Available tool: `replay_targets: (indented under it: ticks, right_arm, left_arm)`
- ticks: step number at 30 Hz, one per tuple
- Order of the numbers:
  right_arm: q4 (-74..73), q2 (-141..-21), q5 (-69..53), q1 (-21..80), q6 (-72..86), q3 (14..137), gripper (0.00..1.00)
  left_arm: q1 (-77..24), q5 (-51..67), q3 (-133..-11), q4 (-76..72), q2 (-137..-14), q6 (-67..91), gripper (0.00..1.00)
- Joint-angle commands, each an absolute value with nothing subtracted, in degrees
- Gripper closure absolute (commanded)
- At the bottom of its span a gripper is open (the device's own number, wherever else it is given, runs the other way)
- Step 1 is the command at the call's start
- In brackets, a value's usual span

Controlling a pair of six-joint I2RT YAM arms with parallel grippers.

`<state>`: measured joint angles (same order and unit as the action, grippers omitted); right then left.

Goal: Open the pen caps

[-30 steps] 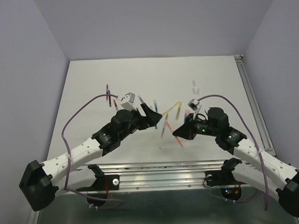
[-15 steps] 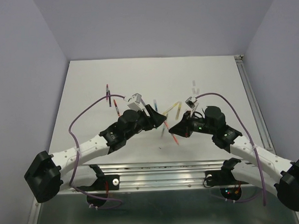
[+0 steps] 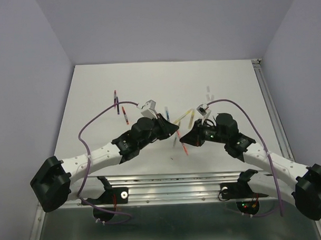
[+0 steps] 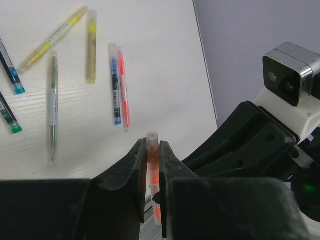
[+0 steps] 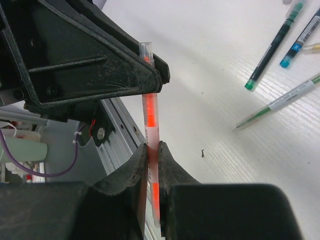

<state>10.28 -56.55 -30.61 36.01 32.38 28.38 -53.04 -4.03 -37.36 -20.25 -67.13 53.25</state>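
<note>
1. Pulling straight along the pen's axis is, I think, the safe way. The left gripper is pinched narrow on the pale translucent tube-like cap. The right gripper clamps the body of the thin orange-red marker pen, which is held in the air between them.
2. Bending could flick the cap away (it is very small), so the arms should part slowly and in line.
3. The left wrist view shows the cap tip past the fingers, and loose coloured pens on the white table.
4. The right wrist view shows instead the free pen body between the two grips.
</note>
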Motion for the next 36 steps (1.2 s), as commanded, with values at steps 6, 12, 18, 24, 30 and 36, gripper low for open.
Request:
replay_targets:
  ticks: [6,12,18,24,30,36]
  right_arm:
    - [12.66,-58.36,-31.29,36.56,32.26,32.25,0.73]
    - [13.18,-61.08,-32.08,36.65,31.90,33.48,0.66]
    - [12.75,-61.70,-32.34,37.18,33.31,33.66,0.99]
    - [9.06,-56.17,-31.56,40.34,38.40,25.86,0.99]
    - [6.34,-43.70,-28.84,41.04,42.89,16.62,0.99]
    - [-3.76,-38.14,-20.32,41.04,41.93,18.71,0.99]
  left_arm:
    - [-54.14,-5.27,-39.02,-23.29,-66.71,54.58,1.00]
    - [-54.58,-5.71,-38.93,-23.73,-66.62,54.93,1.00]
    - [-54.67,-8.60,-39.28,-23.56,-66.45,53.62,1.00]
    - [-50.03,-15.82,-47.26,-15.05,-68.02,49.49,1.00]
    - [-43.43,-14.77,-48.87,-11.87,-67.06,47.90,1.00]
    - [-38.67,-15.47,-49.39,-11.51,-70.13,48.52,1.00]
